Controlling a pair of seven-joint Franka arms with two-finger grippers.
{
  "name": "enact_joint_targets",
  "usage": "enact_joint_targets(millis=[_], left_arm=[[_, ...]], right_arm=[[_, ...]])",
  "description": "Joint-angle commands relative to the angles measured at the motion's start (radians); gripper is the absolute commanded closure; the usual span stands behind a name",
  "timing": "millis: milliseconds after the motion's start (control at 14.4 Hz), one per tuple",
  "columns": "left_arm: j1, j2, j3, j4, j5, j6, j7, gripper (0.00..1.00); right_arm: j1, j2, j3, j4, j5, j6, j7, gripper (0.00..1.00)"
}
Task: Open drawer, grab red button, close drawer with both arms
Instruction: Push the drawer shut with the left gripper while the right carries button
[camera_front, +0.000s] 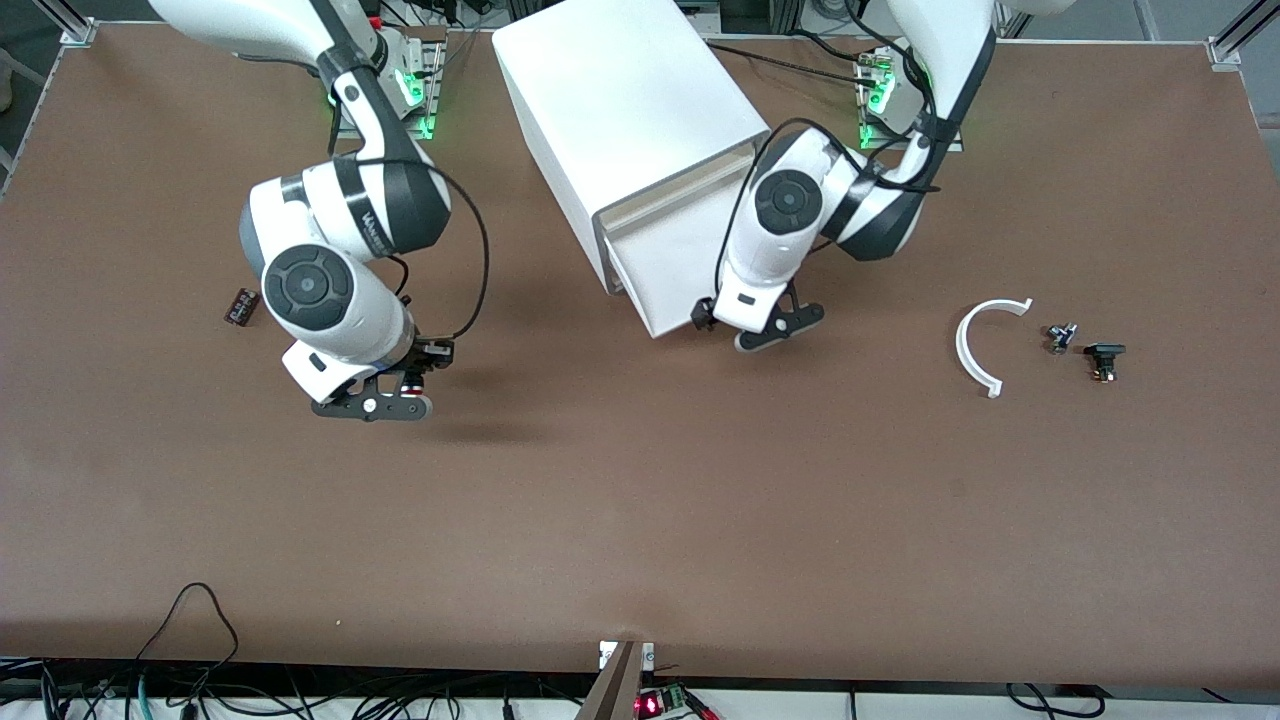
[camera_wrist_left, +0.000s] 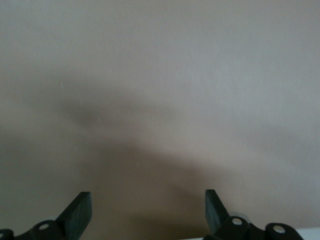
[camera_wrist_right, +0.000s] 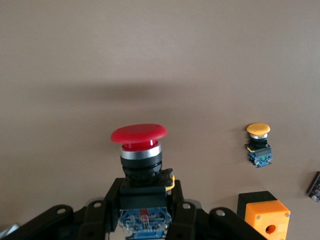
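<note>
While the right gripper (camera_front: 385, 392) holds the button (camera_wrist_right: 138, 150) clamped above the table's right-arm half, the left gripper (camera_front: 765, 322), fingers spread and empty, hangs at the open drawer (camera_front: 665, 265).

L claw (camera_front: 765, 325) open, low by cabinet; R claw (camera_front: 385, 400) clamped, raised.

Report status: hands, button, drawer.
Right hand shut on the red button, up over bare table. Left hand open at the drawer front. Drawer open. Nothing blocking it.
</note>
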Motion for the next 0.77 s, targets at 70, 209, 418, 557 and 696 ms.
enact_joint_targets(millis=[70,209,418,557,696], left_arm=[[-0.002,-0.06,-0.077,-0.107,-0.019,0.005,0.007,0.0],[-0.002,-0.066,-0.114,-0.118,-0.019,0.005,0.007,0.0],[-0.002,-0.066,-0.146,-0.118,-0.019,0.002,0.007,0.0],[-0.002,-0.067,-0.16,-0.118,-0.019,0.002,0.007,0.0],[0.0,-0.073,-0.16,-0.119,-0.021,0.002,0.007,0.0]], right_arm=[[-0.054,-0.084,0.017,-0.254,-0.014,0.184,0.028,0.76],[-0.071,-0.094,0.019,-0.363,-0.02,0.304,0.027,0.76],[-0.091,-0.092,0.019,-0.461,-0.021,0.435,0.013,0.74],[-0.102,-0.083,0.019,-0.484,-0.025,0.479,0.008,0.73],[-0.108,-0.077,0.019,-0.484,-0.023,0.483,0.007,0.62]])
